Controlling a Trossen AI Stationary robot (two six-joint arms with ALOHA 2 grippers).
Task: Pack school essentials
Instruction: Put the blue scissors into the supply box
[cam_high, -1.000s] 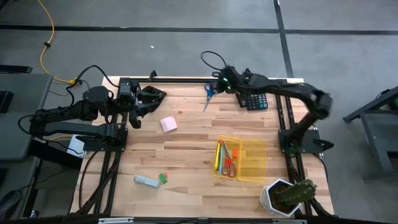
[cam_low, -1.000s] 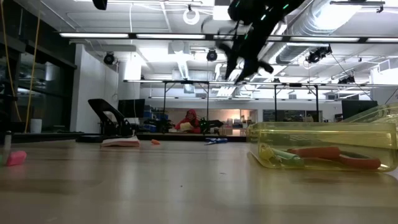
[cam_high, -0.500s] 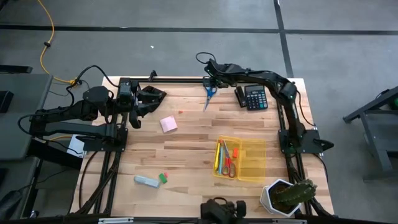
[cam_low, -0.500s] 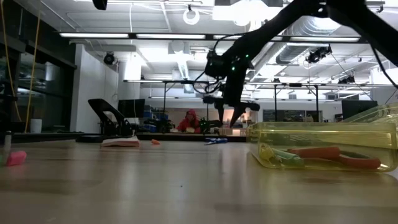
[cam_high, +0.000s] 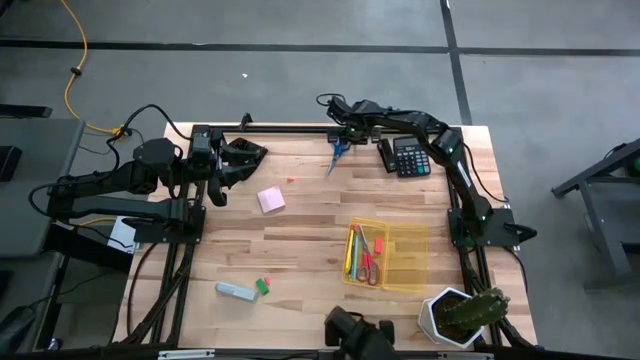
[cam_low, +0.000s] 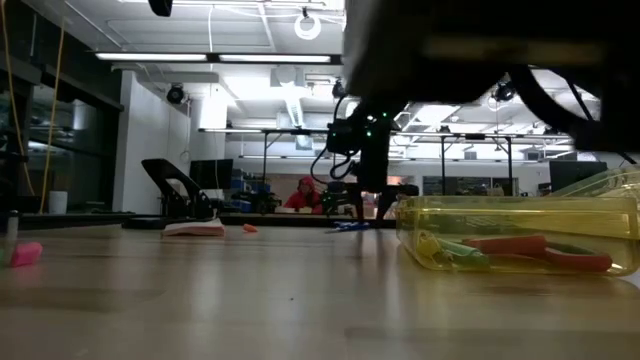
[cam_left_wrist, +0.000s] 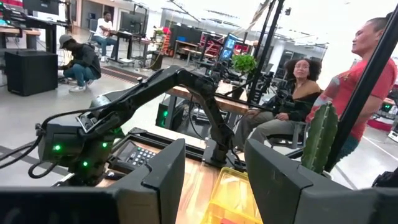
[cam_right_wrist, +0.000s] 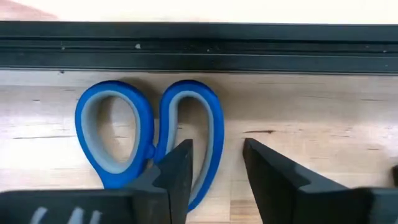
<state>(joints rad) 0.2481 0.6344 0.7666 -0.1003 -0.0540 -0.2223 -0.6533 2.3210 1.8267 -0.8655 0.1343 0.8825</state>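
Blue-handled scissors (cam_high: 334, 157) lie flat on the wood at the table's far edge, handle loops (cam_right_wrist: 124, 143) next to the black rail. My right gripper (cam_right_wrist: 216, 171) points down over them, open: one finger stands over the inner loop, the other over bare wood. In the low view it (cam_low: 367, 208) hangs just above the tabletop. A clear yellow box (cam_high: 388, 256) holds red-handled scissors (cam_high: 368, 262) and a yellow marker (cam_high: 349, 255). A pink sticky-note pad (cam_high: 271, 200), a pale blue block and a green eraser (cam_high: 262, 286) lie loose. My left gripper (cam_high: 252, 155) waits open at the far left. My right gripper comes at the scissors' handle from above. One fingertip (cam_right_wrist: 177, 165) covers part of the inner loop (cam_right_wrist: 208, 124). I cannot tell whether it touches the loop or stands just above it. The scissors lie flat on the table.
A black calculator (cam_high: 410, 157) lies at the far right beside the scissors. A cactus in a white pot (cam_high: 460, 314) stands at the near right corner. A dark thing (cam_high: 358, 338) sits at the near edge. Bare wood lies around the table's middle (cam_high: 300, 240).
My right gripper has sunk close to the tabletop and tipped to point down over the blue scissors. A dark thing has come into view at the near edge.
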